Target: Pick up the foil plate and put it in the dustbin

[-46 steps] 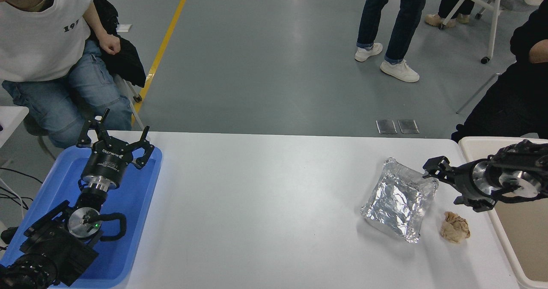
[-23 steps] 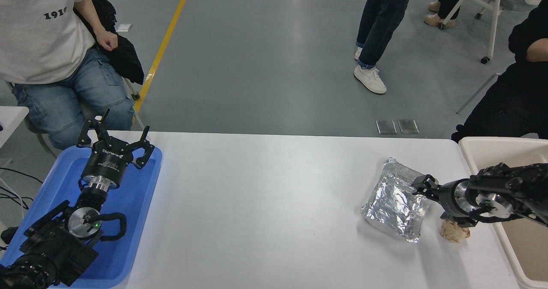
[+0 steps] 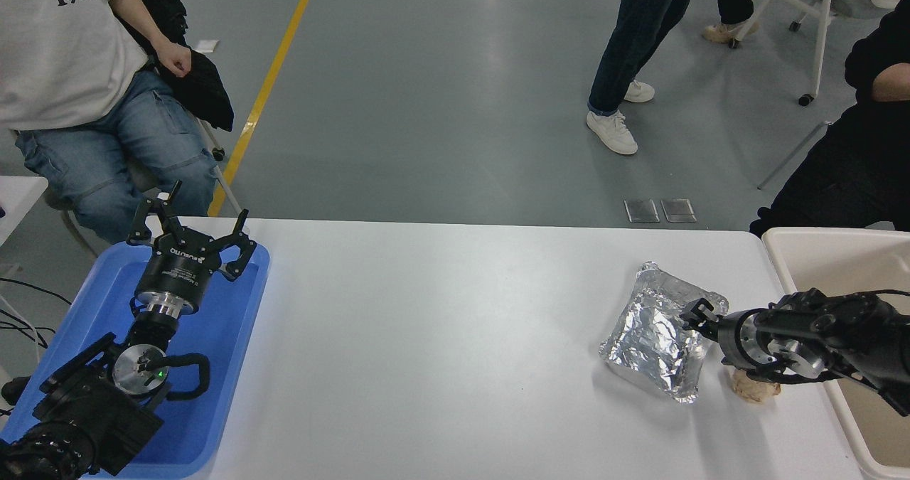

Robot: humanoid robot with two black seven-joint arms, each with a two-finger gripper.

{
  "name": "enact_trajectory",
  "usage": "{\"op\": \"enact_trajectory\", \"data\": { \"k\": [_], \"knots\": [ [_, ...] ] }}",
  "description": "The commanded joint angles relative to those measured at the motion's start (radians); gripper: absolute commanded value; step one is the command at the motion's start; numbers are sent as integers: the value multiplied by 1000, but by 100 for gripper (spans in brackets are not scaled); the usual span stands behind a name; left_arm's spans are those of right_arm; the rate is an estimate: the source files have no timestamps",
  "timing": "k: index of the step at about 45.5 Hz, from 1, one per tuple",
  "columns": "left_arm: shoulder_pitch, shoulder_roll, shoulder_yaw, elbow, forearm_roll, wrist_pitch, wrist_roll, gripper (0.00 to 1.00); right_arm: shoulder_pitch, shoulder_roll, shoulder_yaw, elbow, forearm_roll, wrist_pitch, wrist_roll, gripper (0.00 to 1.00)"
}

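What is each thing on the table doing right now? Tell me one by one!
foil plate: on the table, crinkled, not lifted.
right gripper: at the plate's right rim, grip unclear.
left gripper: open, parked over the blue tray.
paper ball: crumpled, on the table, partly hidden under the right arm.
dustbin: upright beside the table, open top.

Both arms are black with polished silver wrist rings. The left gripper (image 3: 190, 225) carries white lettering on its body, with a small green light on the joint behind it.
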Motion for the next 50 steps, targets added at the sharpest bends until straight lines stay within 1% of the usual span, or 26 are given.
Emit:
{"op": "enact_trajectory", "data": {
  "k": [1, 7, 11, 12, 23, 29, 33, 38, 43, 50],
  "knots": [
    [0, 0, 0, 0, 0, 0, 0, 100, -22, 10, 4, -12, -1, -16, -1, 30],
    [0, 0, 0, 0, 0, 0, 0, 100, -22, 10, 4, -12, 1, -14, -1, 20],
    [0, 0, 0, 0, 0, 0, 0, 100, -22, 10, 4, -8, 1, -11, -1, 3],
    [0, 0, 0, 0, 0, 0, 0, 100, -22, 10, 4, -7, 1, -10, 1, 0],
    [0, 0, 0, 0, 0, 0, 0, 100, -6, 7, 2, -1, 1, -5, -1, 0],
    [0, 0, 0, -1, 0, 0, 0, 100, 55, -10, -18, 22, -1, 0, -1, 0],
    [0, 0, 0, 0, 0, 0, 0, 100, 110, -54, -36, 60, -7, 7, -2, 0],
    [0, 0, 0, 0, 0, 0, 0, 100, 196, -113, -52, 110, -25, 53, -10, 0],
    [0, 0, 0, 0, 0, 0, 0, 100, 309, -175, -90, 159, -50, 119, -13, 0],
    [0, 0, 0, 0, 0, 0, 0, 100, 512, -249, -190, 225, -56, 249, -15, 0]
  ]
}}
